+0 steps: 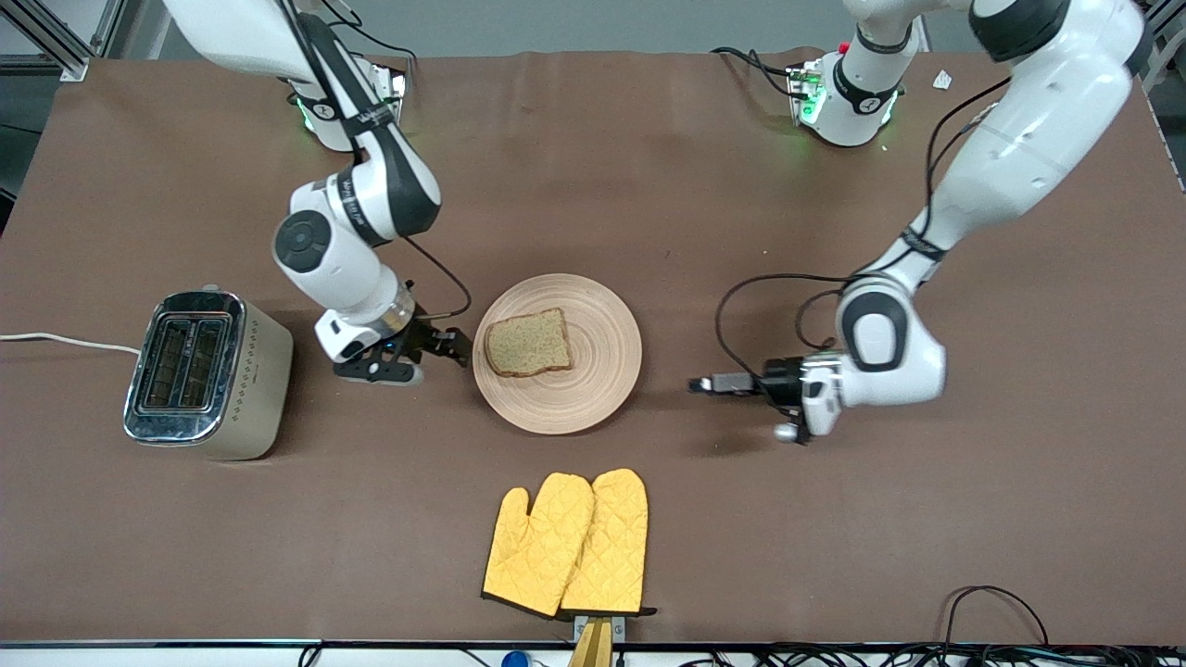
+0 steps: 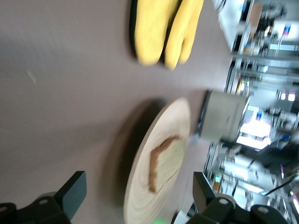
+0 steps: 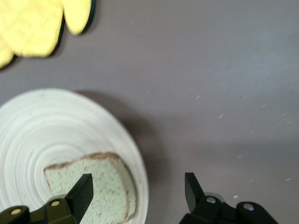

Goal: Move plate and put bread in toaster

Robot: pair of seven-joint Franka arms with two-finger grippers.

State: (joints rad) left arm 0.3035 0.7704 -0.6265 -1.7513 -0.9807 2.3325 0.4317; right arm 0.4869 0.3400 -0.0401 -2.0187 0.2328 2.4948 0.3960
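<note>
1. Both claws first. Left gripper [image 1: 697,385] hangs low over bare table toward the left arm's end, pointing at the plate but clearly apart from it. Its fingers [image 2: 74,189] are spread wide with nothing between them. Right gripper [image 1: 435,357] sits low between the toaster and the plate, right at the plate's rim. Its jaws are open too, gripping nothing, and one finger [image 3: 83,192] hangs over the edge of the bread.
2. Table [image 1: 649,185]: brown cloth-covered top, carrying everything.
3. Plate [image 1: 593,389]: pale wood with ring grooves, flat on the table about mid-length, roughly halfway between the base edge and the front camera's edge.
4. Toaster [image 1: 246,394]: cream body and chrome top with both slots facing up, toward the right arm's end of the table, well apart from the plate. White cord [image 1: 65,342] runs off that end.
5. Oven mitts [image 1: 567,542]: a yellow quilted pair lying side by side, close to the table edge nearest the front camera, just camera-side of the plate.
6. Bread [image 1: 528,343]: one brown slice lying flat on the plate, off-centre toward the right gripper's side.
</note>
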